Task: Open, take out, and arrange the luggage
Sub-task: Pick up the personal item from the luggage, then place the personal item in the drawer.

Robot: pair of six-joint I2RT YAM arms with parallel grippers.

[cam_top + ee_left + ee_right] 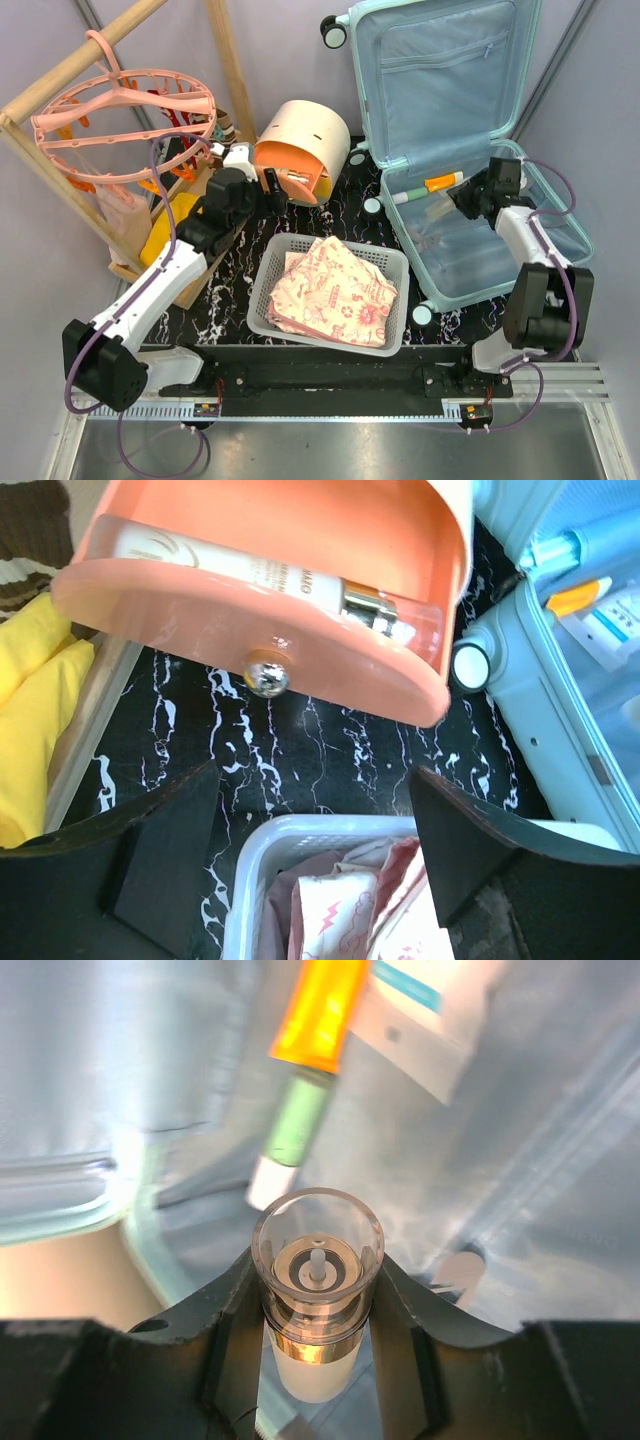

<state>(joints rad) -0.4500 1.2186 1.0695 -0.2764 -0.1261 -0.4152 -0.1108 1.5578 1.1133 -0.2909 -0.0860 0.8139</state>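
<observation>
Black white-veined desk [330, 750] lies beneath the left hand [315, 825], fingers apart; the right hand [318, 1295] clamps a clear-capped bottle [317, 1255] over the luggage [480, 265].

The left arm [140, 290] and the right arm [520, 228] have white links between black, blocky joints. A thin purple cable [153, 170] loops along each one. The left tool [315, 850] has two flat, matte black fingers [165, 830]. The right tool [318, 1290] has the same black fingers, with angled inner edges.
</observation>
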